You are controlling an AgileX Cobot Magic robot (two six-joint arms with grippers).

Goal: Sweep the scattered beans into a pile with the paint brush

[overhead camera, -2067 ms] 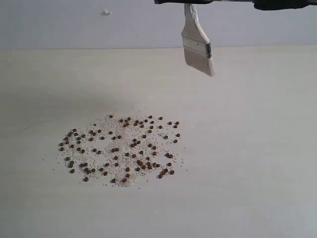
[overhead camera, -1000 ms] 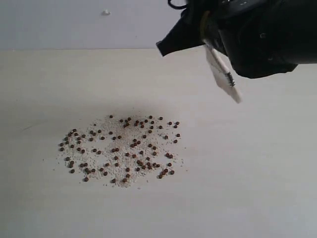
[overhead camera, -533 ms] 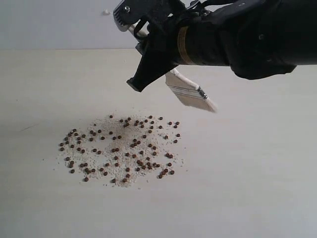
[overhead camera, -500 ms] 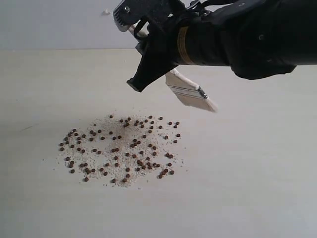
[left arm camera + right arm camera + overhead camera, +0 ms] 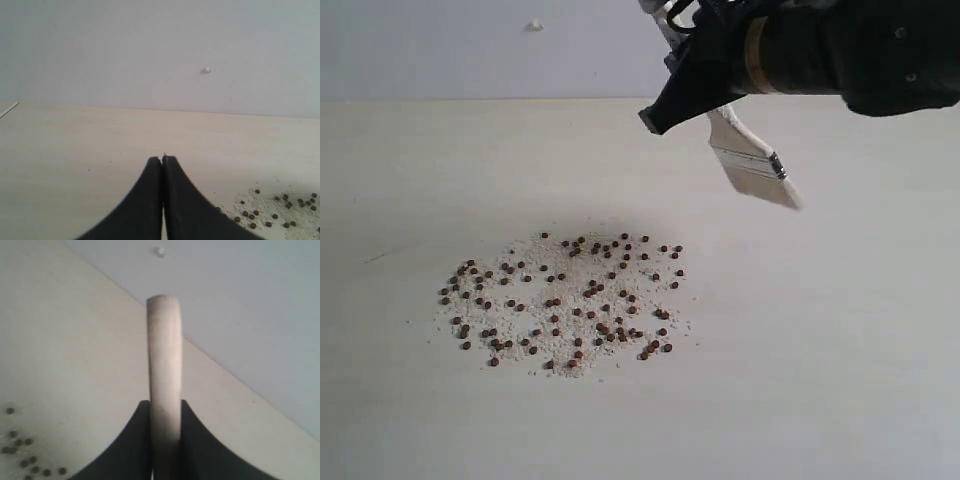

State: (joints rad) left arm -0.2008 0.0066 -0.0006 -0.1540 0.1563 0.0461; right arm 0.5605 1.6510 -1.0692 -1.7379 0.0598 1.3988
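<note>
The beans (image 5: 565, 300) lie scattered in a broad patch mixed with whitish crumbs, left of the table's middle; no pile shows. My right gripper (image 5: 670, 105) hangs above and to the right of the patch, shut on the pale handle of the paint brush (image 5: 748, 162). The bristles (image 5: 767, 187) point down and to the right, held off the table. In the right wrist view the handle (image 5: 164, 355) stands between the jaws of the gripper (image 5: 165, 402), with a few beans (image 5: 25, 450) nearby. My left gripper (image 5: 161, 159) is shut and empty, held high off the table, away from the patch.
The pale table (image 5: 840, 350) runs back to a grey wall (image 5: 440, 50) with a small white speck (image 5: 533, 25). The black right arm (image 5: 860, 50) fills the upper right of the exterior view.
The right arm has come down with the brush, then drawn back a little to the right, away from the patch's far edge. The beans have not moved.
</note>
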